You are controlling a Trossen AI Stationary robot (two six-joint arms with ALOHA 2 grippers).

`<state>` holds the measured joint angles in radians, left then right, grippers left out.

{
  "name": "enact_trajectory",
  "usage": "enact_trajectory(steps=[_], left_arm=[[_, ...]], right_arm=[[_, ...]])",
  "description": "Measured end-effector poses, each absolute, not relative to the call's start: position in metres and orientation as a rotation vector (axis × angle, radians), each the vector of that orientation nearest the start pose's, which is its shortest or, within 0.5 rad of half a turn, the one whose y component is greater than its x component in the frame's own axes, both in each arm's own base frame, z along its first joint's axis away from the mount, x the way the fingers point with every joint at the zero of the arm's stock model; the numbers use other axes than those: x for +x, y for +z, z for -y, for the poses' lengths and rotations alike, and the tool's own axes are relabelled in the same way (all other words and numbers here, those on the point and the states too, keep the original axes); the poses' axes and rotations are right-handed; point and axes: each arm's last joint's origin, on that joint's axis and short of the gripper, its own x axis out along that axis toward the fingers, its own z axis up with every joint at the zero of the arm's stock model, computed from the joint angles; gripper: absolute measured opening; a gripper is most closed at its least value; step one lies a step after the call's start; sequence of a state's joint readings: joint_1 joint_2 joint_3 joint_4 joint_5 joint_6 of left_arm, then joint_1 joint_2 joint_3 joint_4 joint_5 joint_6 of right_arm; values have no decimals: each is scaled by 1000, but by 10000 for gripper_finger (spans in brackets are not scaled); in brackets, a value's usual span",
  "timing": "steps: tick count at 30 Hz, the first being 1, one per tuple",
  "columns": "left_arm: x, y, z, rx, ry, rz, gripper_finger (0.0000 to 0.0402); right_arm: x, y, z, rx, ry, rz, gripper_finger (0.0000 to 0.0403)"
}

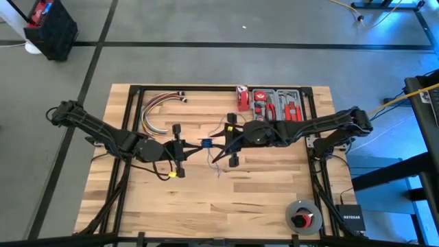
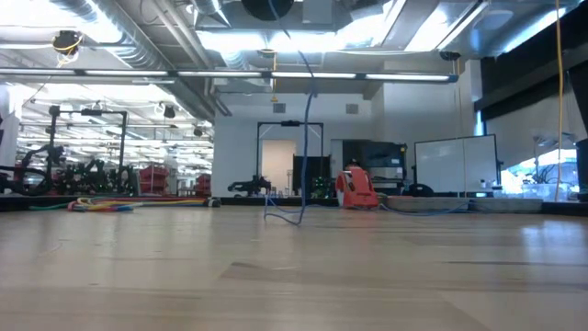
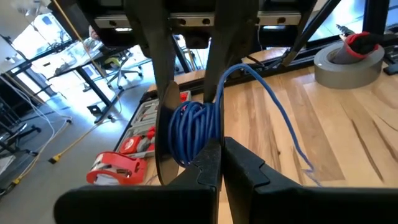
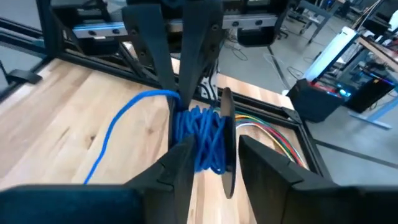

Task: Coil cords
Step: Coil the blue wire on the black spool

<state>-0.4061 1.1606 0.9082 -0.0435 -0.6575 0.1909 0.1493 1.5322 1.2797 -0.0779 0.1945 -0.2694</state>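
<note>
Over the wooden counter [image 1: 226, 199], I'm pinching the blue cord [image 3: 193, 134] coil in the closed left end effector [image 3: 221, 146], right end effector [image 4: 214, 155] parted around it; I'm keeping the loops tight.

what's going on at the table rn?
Both arms meet over the middle of the table, working a thin blue cord that is mostly wound into a small bundle. The left gripper is shut, and a black disc sits against the coil. The right gripper straddles the bundle with its fingers apart. A loose tail of cord hangs down and trails on the wood.
</note>
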Motion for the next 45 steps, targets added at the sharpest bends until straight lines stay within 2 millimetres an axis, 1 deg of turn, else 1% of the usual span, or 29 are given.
enact_trajectory(steps=[3,7,8,10,12,16,18,20,21,24,27,32,37,39,45], left_arm=[[240,316,84,340,226,-281,5],[240,316,84,320,227,-278,5],[240,316,84,313,228,-278,6],[240,316,84,308,232,-275,10],[239,319,83,294,238,-265,23],[234,335,81,220,242,-211,72],[232,338,81,203,241,-201,97],[232,337,81,180,242,-199,116],[234,333,81,174,246,-207,123],[246,314,79,182,272,-248,132],[260,298,72,210,312,-290,134],[268,295,62,131,368,-284,134],[269,293,54,83,398,-295,134],[269,290,52,73,405,-315,134],[273,288,46,39,425,-317,134]], right_arm=[[351,332,-47,-356,0,-330,99],[351,332,-47,-393,-11,-331,21],[351,332,-47,-407,-20,-333,12],[351,332,-46,-431,-50,-335,15],[349,334,-46,-442,-82,-339,15],[339,348,-44,-457,-175,-311,7],[330,358,-43,-463,-243,-293,8],[325,365,-41,-462,-309,-279,5],[323,367,-40,-463,-329,-279,5],[323,366,-39,-469,-372,-291,5],[326,358,-34,-459,-395,-271,4],[326,326,-27,-474,-497,-245,3],[323,307,-25,-473,-519,-204,2],[322,303,-25,-471,-521,-190,2],[322,303,-26,-471,-508,-170,1]])
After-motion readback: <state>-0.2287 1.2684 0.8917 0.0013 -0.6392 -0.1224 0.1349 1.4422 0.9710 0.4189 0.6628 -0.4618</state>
